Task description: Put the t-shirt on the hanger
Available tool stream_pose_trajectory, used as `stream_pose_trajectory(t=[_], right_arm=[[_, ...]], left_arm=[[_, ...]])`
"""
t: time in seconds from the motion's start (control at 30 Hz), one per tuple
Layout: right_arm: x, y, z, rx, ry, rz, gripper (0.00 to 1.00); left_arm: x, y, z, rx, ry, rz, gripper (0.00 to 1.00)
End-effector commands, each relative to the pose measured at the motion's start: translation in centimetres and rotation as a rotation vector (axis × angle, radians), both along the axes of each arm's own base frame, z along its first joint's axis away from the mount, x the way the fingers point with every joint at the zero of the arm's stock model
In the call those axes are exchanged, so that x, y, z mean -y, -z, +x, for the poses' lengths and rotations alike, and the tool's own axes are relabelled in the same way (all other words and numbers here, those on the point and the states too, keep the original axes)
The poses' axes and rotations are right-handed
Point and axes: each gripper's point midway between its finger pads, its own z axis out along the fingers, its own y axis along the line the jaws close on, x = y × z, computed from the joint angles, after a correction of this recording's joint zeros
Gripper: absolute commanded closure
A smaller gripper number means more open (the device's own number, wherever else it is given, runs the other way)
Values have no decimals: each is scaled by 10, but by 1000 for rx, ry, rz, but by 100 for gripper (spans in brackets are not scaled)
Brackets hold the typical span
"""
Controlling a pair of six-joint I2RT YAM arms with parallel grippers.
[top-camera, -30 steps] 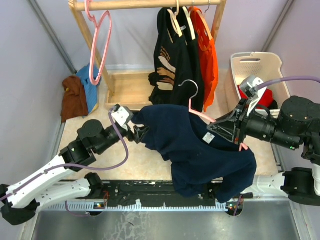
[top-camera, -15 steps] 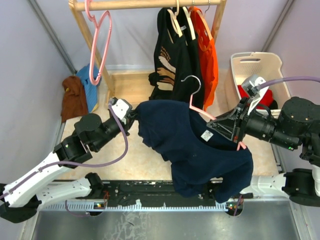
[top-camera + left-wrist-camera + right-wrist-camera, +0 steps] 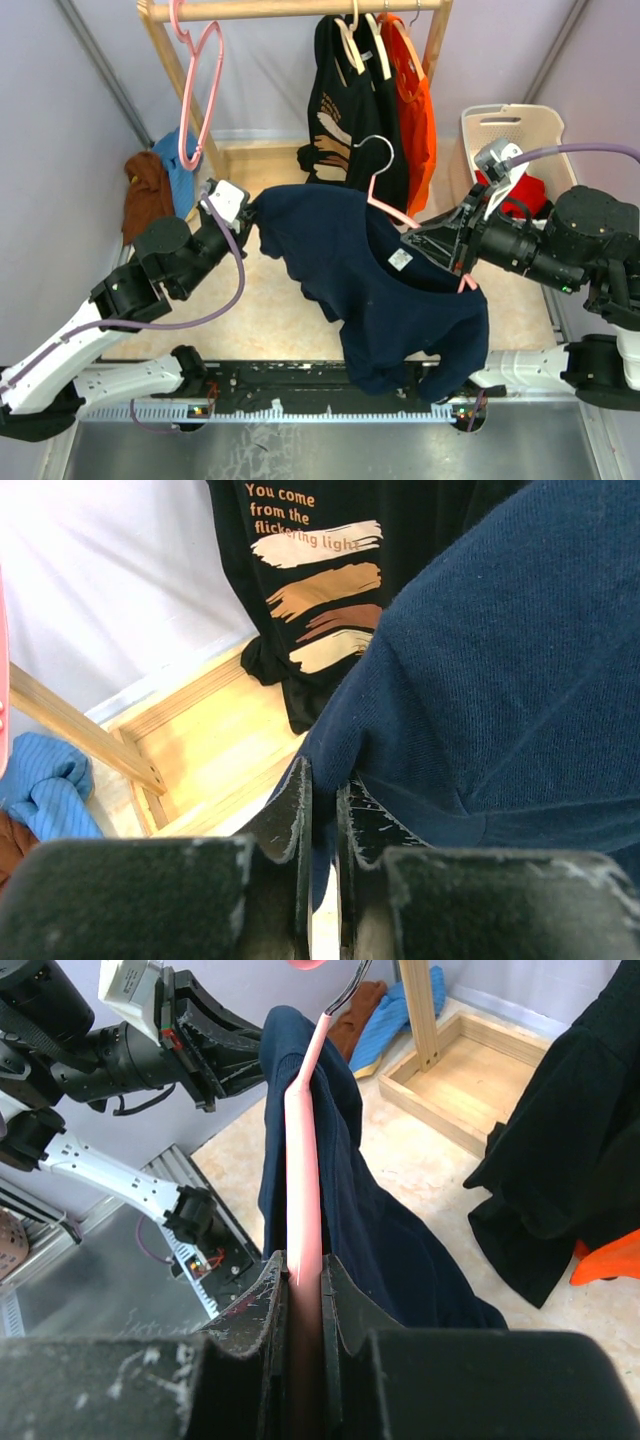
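The dark navy t-shirt point(image 3: 370, 290) hangs in the air between the two arms, its white neck label point(image 3: 400, 259) facing up. It is draped over the pink hanger point(image 3: 395, 214), whose silver wire hook point(image 3: 378, 160) rises above the collar. My left gripper point(image 3: 252, 212) is shut on the shirt's left edge; in the left wrist view the navy t-shirt point(image 3: 500, 680) is pinched between the jaws of the left gripper point(image 3: 325, 780). My right gripper point(image 3: 460, 250) is shut on the hanger's pink arm. In the right wrist view the hanger point(image 3: 303, 1150) runs straight out from the right gripper point(image 3: 303, 1265), with the t-shirt point(image 3: 370, 1230) hanging on both sides.
A wooden rack point(image 3: 250, 12) at the back carries an all-pink hanger point(image 3: 200, 90), a black printed shirt point(image 3: 345, 120) and an orange shirt point(image 3: 415, 110). Brown and blue clothes point(image 3: 155, 190) lie at the left wall. A white basket point(image 3: 510, 135) stands at the right.
The left gripper has closed on the shirt's left edge and pulled it up and leftward. The right gripper, the hanger and the shirt have shifted slightly left and up.
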Motion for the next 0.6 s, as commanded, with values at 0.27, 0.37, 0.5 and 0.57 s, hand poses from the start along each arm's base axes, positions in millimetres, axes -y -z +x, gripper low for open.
stream_pose_trajectory(t=[0.27,0.37,0.5,0.57], right_arm=[[17,-35,-9,84,-14,142,100],[20,-39,-8,94,-5,162,100],[24,-43,-7,107,8,180,100],[23,-44,-8,108,4,182,100]], left_arm=[[-5,12,2,-29,-41,-80,65],[2,26,-1,-55,-10,-72,58],[11,41,-4,-91,32,-63,51],[14,49,-5,-110,41,-57,49]])
